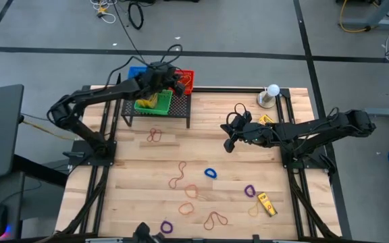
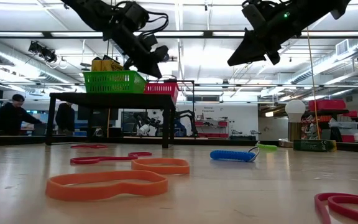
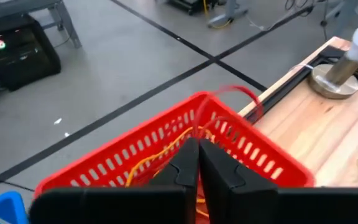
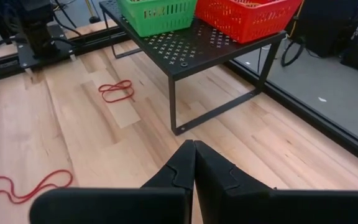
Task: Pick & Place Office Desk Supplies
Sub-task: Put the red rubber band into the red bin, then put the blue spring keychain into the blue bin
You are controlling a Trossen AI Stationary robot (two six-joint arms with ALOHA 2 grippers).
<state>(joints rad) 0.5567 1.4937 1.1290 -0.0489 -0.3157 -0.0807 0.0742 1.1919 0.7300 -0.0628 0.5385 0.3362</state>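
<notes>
At the far left of the counter (image 1: 134, 169) the left arm reaches to the black shelf (image 1: 155, 112) at the back edge, and its left end effector (image 1: 178, 84) hangs over the red basket (image 1: 186, 79) with its fingers (image 3: 185, 163) pressed together; a thin red rubber band (image 3: 236, 94) curls up just past the fingertips above the basket rim, though whether it is pinched between them cannot be told. An orange band (image 3: 160, 152) lies inside the red basket. Beside it on the shelf stands the green basket (image 1: 155, 102) with yellow things in it, and a blue basket (image 1: 136, 70) sits behind. On the counter just in front of the shelf lies a red band (image 1: 154, 136). Further toward the middle lie a brown band (image 1: 177, 175), an orange band (image 1: 192, 192), a blue band (image 1: 211, 173) and, near the front edge, a purple band (image 1: 166, 227). The right end effector (image 1: 229, 144) hovers above the counter's middle, clenched on nothing, well apart from the bands. To the right lie another purple band (image 1: 250, 191) and a yellow crayon box (image 1: 267, 204); a second yellow box (image 1: 267, 119) lies near the white ball on its base (image 1: 271, 95) at the back right corner.
</notes>
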